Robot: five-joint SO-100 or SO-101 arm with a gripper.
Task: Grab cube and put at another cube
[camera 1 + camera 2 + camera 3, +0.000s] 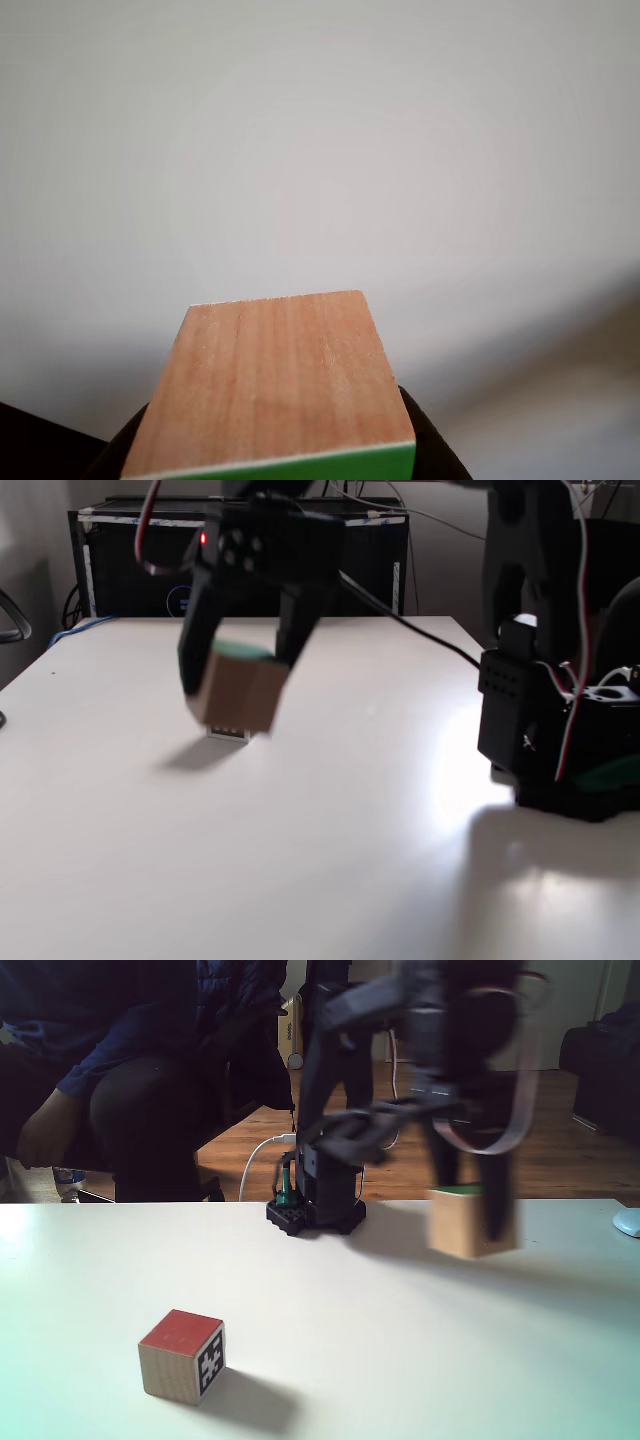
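the end effector (240,665) is clamped on the cube (240,690), lifted off the desk (330,860); carrying it to another cube (182,1356) remains.

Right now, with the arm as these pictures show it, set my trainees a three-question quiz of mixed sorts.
1. True or false: the wood-and-green cube rests on the table.
2. What colour is the top face of the other cube in a fixed view? A blue, B red, C yellow.
3. Fill in: the gripper is shut on the ____.

Key: 1 false, it hangs above its shadow. 2 B. 3 cube.
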